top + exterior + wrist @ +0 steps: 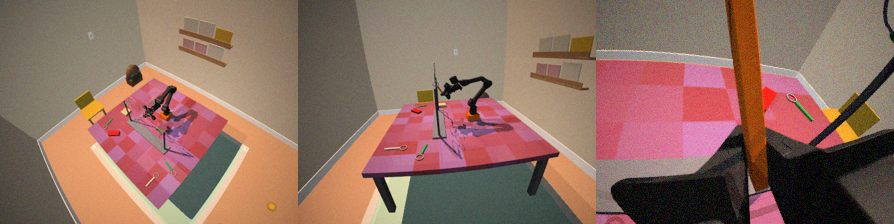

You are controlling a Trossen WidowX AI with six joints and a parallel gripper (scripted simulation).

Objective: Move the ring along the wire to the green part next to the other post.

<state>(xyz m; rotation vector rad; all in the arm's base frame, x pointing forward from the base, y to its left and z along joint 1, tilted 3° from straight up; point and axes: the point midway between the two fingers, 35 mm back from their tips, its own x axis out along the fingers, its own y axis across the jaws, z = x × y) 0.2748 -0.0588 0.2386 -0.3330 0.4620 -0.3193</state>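
My gripper (pixel 145 115) (pixel 442 93) (pixel 746 129) is shut on the orange handle (pixel 439 89) (pixel 746 75), which slants up from the fingers to the ring beside the wire stand. In the exterior view the ring (pixel 438 85) is around or in front of the wire; which one is hard to tell. The ring is outside the wrist view. The grey wire (pixel 140 105) (pixel 434 69) bends between the far green part (pixel 126 104) and the near green part (pixel 160 130). My gripper is between the far post (pixel 128 113) (pixel 851 110) and the near post (pixel 164 140) (pixel 436 110), on the robot's side.
The grey base (pixel 144 133) carries both posts. A red block (pixel 113 133) (pixel 416 111) (pixel 769 97) and a green-handled ring (pixel 109 122) (pixel 803 110) lie beyond it. A tan block (pixel 126 111) lies near the far post. Another green-handled ring (pixel 169 166) and a white-handled ring (pixel 151 181) lie nearer.
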